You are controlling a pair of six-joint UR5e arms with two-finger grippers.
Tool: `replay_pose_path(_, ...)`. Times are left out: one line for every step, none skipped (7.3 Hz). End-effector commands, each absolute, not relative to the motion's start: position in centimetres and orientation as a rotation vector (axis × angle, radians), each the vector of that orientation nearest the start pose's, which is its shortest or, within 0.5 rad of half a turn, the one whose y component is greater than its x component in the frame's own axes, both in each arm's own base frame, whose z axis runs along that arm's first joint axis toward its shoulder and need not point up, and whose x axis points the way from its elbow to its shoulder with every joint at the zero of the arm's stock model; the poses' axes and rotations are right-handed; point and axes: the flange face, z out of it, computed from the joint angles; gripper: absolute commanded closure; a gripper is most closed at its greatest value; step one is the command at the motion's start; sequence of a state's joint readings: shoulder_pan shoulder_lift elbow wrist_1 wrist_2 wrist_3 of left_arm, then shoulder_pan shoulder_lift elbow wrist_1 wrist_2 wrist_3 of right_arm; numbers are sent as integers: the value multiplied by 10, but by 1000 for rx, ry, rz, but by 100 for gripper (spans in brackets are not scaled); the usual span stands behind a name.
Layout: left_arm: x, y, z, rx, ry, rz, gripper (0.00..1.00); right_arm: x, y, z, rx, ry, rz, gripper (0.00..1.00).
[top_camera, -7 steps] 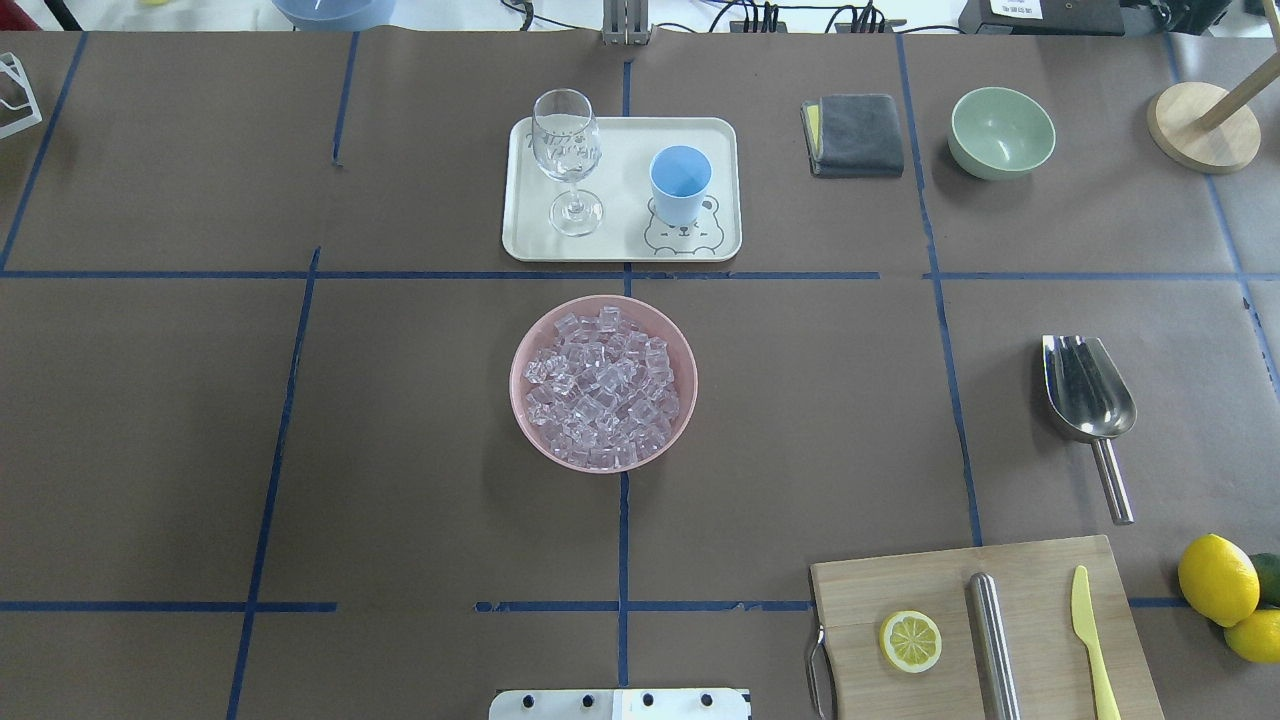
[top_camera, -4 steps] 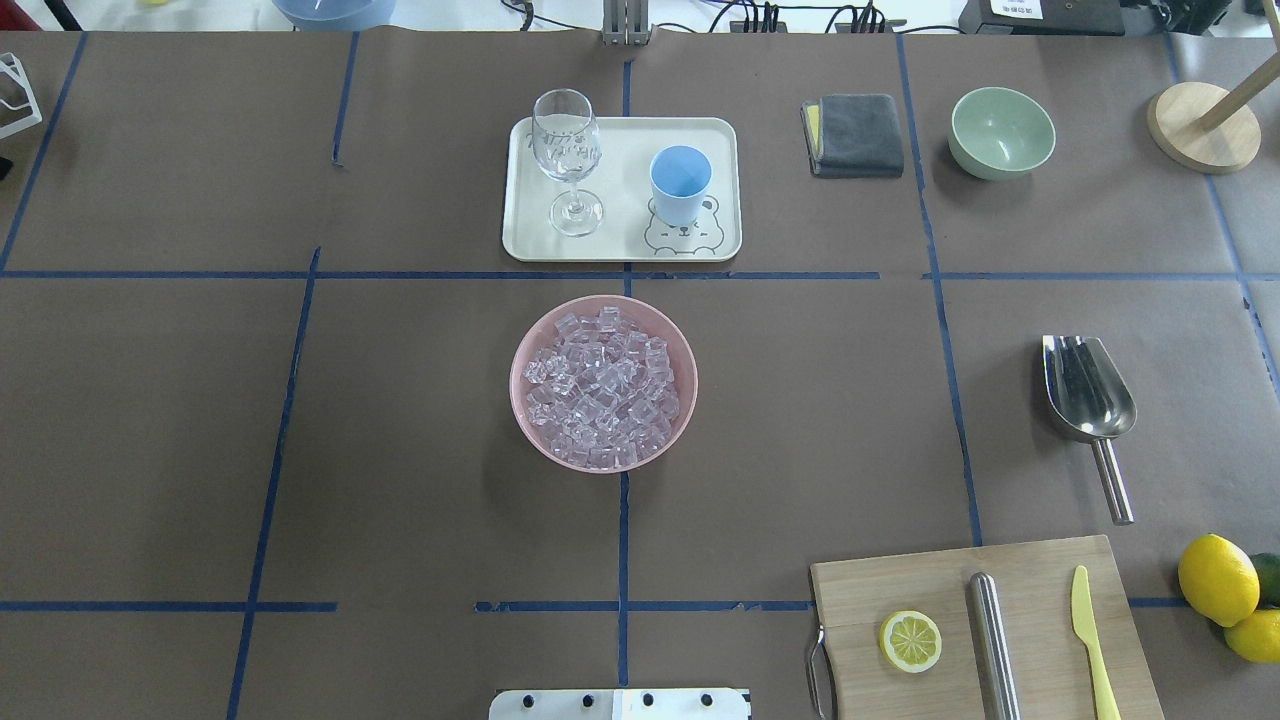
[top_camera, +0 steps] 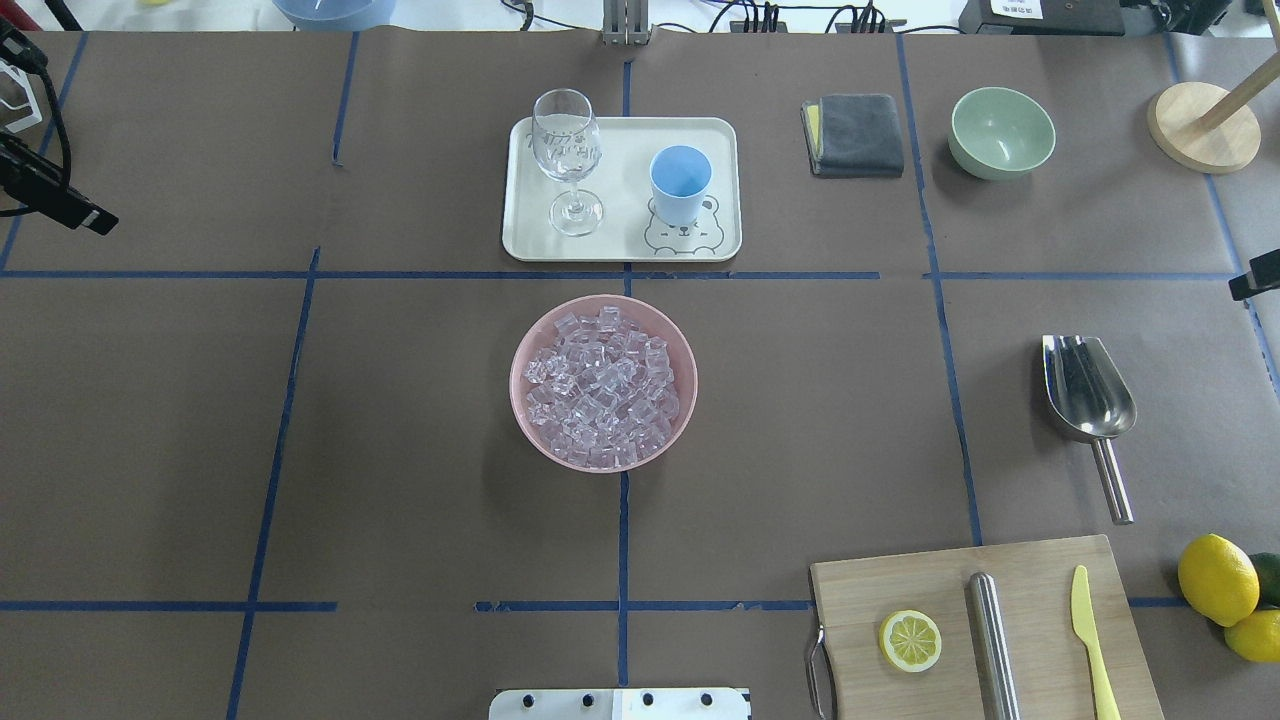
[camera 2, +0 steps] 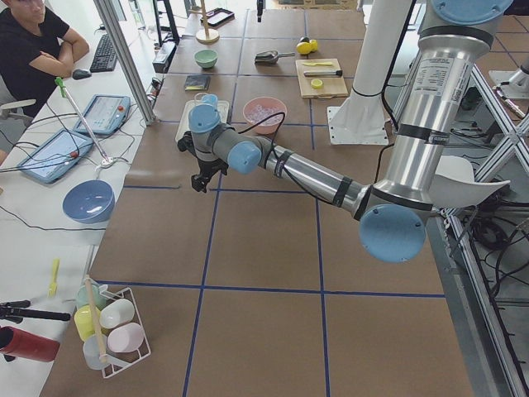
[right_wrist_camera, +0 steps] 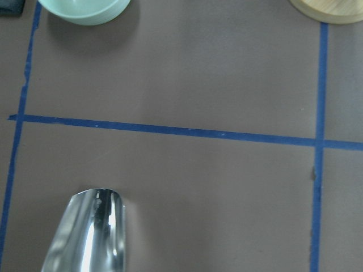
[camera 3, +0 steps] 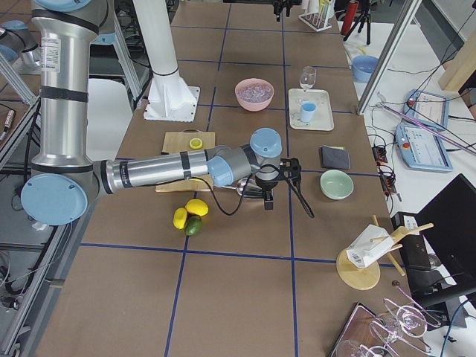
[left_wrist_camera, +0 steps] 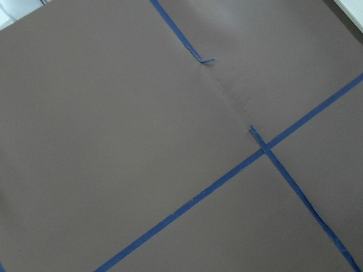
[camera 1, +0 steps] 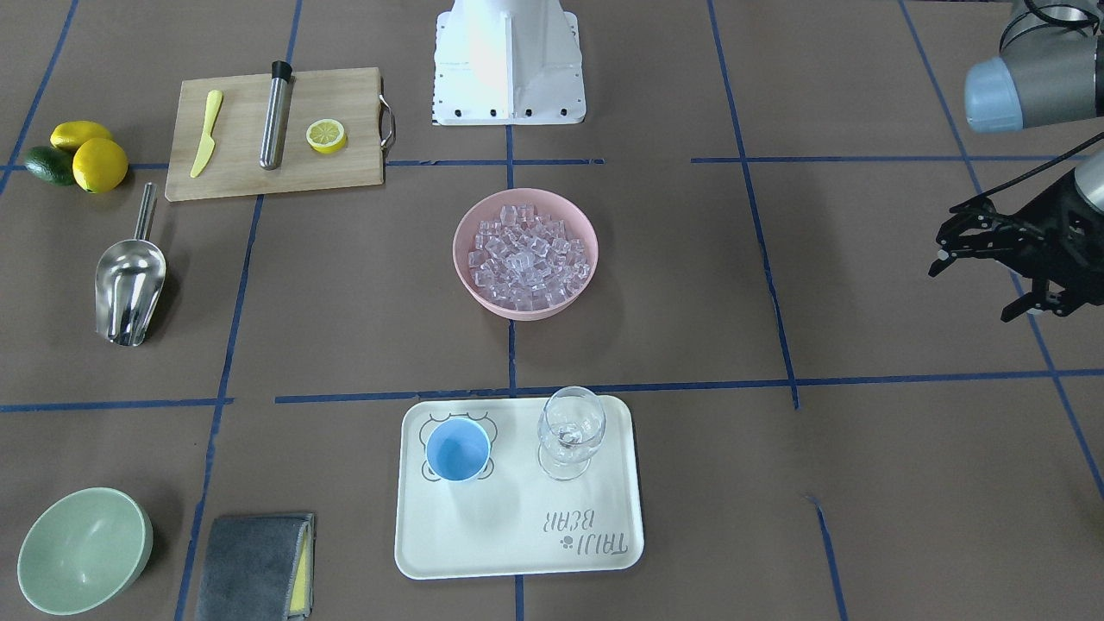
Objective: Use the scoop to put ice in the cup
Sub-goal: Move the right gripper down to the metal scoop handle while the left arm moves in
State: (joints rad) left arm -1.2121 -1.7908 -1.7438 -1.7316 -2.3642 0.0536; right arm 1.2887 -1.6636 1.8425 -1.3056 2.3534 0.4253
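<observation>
Its fingers open, the right gripper point(camera 3: 277, 186) hovers near the mouth of the shiny steel rod-handled scoop point(top_camera: 1088, 392) by the table's right edge. The left gripper point(camera 1: 972, 290), fingers spread, hangs at the left edge. Reaching for the scoop looks like the step in hand; next, its handle needs pinching. Clear ice cubes point(top_camera: 603, 385) fill the pink bowl point(top_camera: 515, 380) mid-table, and the light-blue cup point(top_camera: 680, 185) stands on the right half of the cream tray point(top_camera: 625, 150).

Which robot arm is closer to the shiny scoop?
The right one. The right end effector hovers close beside the scoop. The left end effector hangs far away on the opposite side, past the pink bowl of ice.
</observation>
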Motion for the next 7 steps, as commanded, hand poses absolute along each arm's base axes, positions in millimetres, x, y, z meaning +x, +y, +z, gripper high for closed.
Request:
replay_pose_path(160,-556,428,408,862,631,0,-99,-441,525,100,-864,-77,0)
replay_pose_path(167,-552,423,410,871,648,0,-103,-423,522,86,-860,-78,0)
replay_pose_path(170,-550,420,413,873,656,0,-113,-408,517,59,-861,-72,0)
replay_pose_path(172,-550,420,412,874,659,0,-134,-400,503,20,-870,-33,0)
replay_pose_path(173,-549,417,417,874,664,0,-155,-393,500,-4,-854,-20,0)
replay_pose_path(174,-548,416,418,875,666,0,-170,-377,507,-22,-859,-27,0)
replay_pose_path(175,-548,416,417,875,667,0,-195,-363,510,-4,-845,2,0)
